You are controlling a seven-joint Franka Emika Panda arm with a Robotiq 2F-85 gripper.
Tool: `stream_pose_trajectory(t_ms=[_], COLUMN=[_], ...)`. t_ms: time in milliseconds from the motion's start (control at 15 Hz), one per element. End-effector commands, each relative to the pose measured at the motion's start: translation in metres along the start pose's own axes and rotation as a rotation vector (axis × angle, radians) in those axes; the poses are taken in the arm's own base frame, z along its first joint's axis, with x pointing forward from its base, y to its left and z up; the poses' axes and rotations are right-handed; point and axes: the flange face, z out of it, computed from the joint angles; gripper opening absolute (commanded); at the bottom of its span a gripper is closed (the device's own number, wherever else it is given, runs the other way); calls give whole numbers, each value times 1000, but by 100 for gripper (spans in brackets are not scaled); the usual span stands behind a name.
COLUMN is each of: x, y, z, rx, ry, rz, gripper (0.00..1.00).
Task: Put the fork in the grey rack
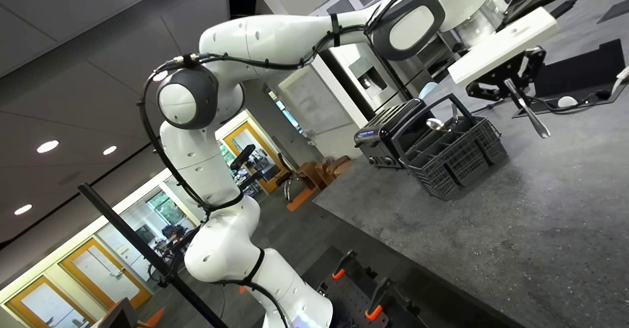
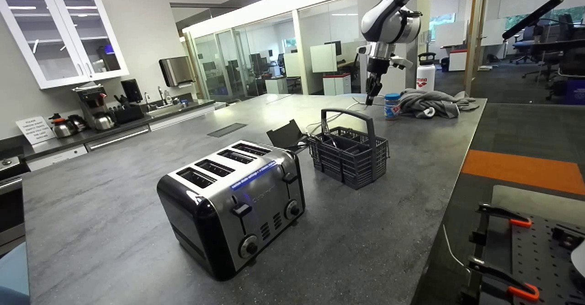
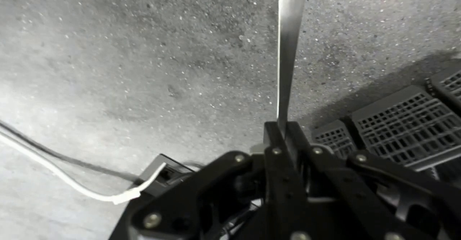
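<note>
My gripper (image 1: 509, 81) is shut on the fork (image 1: 533, 116) and holds it above the grey counter. In the wrist view the fork's silvery handle (image 3: 289, 35) sticks out beyond the closed fingertips (image 3: 282, 130). Its tines are hidden. The gripper (image 2: 372, 92) also shows in an exterior view, beyond the rack. The grey rack (image 1: 459, 163) stands upright on the counter, with a raised handle and lattice sides; it also shows in an exterior view (image 2: 352, 165). In the wrist view part of the rack (image 3: 407, 125) lies to the right of the fingers, apart from the fork.
A spoon (image 1: 435, 124) and another utensil stand in the rack. A four-slot toaster (image 2: 269, 200) is beside it. A black opened panel (image 2: 285, 136) with a white cable (image 3: 83, 189) lies near the rack. A blue-lidded jar (image 2: 392, 108) and a grey cloth (image 2: 434, 104) lie farther off.
</note>
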Motion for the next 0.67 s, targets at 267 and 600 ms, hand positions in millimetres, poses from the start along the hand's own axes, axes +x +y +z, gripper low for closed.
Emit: stream_pose_trajectory(t_ms=[267, 600], x=[-11, -7], y=[-10, -5], z=[-2, -3], rx=[109, 111], ry=[-28, 180], rz=[-50, -160], gripper=[8, 2])
